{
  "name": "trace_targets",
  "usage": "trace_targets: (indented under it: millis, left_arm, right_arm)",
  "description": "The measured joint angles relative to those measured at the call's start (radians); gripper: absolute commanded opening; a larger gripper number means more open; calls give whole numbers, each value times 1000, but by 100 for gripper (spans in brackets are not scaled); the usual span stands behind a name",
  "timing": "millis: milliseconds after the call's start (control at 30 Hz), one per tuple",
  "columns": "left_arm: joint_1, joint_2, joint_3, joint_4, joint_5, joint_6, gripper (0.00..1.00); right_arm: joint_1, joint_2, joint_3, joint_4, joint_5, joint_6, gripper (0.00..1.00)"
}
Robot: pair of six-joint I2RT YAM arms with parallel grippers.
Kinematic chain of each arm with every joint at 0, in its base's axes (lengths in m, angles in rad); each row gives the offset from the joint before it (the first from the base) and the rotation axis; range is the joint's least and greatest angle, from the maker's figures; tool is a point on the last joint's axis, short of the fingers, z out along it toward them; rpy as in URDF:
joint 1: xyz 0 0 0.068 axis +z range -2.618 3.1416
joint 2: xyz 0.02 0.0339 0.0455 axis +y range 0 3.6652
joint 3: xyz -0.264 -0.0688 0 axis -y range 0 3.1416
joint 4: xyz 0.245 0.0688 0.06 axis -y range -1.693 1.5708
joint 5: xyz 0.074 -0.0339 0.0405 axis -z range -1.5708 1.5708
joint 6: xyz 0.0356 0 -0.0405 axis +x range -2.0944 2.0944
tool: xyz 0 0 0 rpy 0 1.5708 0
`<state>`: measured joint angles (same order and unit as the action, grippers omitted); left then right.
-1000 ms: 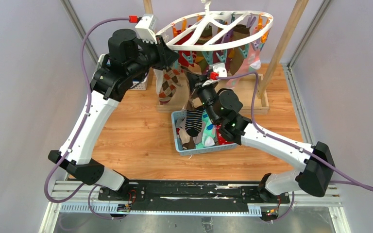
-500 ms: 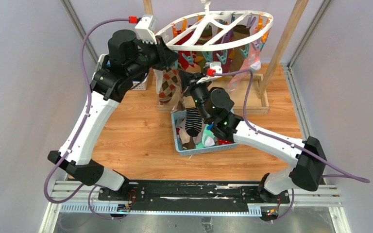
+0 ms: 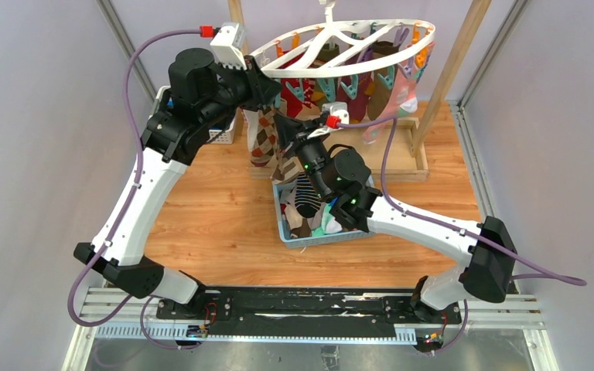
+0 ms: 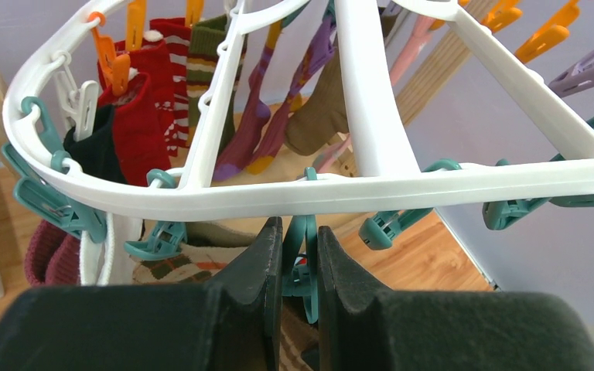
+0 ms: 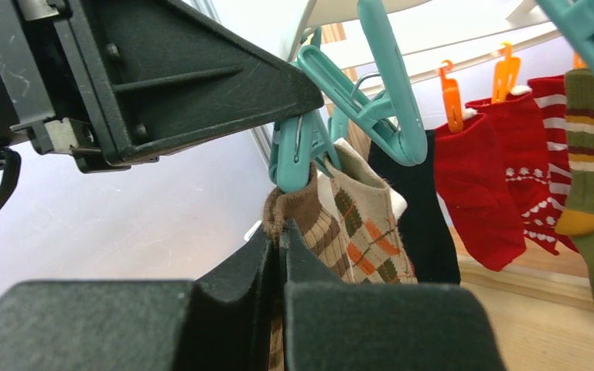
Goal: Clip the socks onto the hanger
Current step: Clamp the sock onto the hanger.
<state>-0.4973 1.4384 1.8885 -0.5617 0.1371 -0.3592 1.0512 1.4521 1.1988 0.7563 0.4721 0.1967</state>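
Under the near rim of the white hanger (image 4: 278,199), the left gripper (image 4: 300,229) is squeezed tight on a teal clip (image 5: 290,158). Just below it, the right gripper (image 5: 280,236) is pinched closed on the cuff of a brown striped sock (image 5: 313,228), right at the clip's mouth and beside an argyle sock (image 5: 367,224). Red socks (image 5: 476,185) hang further round the rim. Loose socks (image 3: 307,199) fill a blue basket (image 3: 279,210) on the wooden tabletop (image 3: 216,216), with pale walls (image 3: 39,116) and wooden posts (image 3: 452,69) around it.
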Motion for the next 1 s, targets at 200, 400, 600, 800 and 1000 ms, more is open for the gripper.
trace_targets:
  millis: [200,400,600,800,1000]
  left_arm:
    - [0,-4,0,0,-11,0,3]
    - [0,-4,0,0,-11,0,3]
    - [0,-4,0,0,-11,0,3]
    - [0,-4,-1,1,-11,0,3]
    - [0,-4,-2,2,-11,0,3]
  right_arm:
    - [3,16,7,15,-21,-2,0]
    - [3,18,7,35,-27,-12,0]
    - [3,18,6,67,-26,-37,0]
    - [3,18,6,89,-24,-55,0]
    - [3,18,6,109,-19,-76,0]
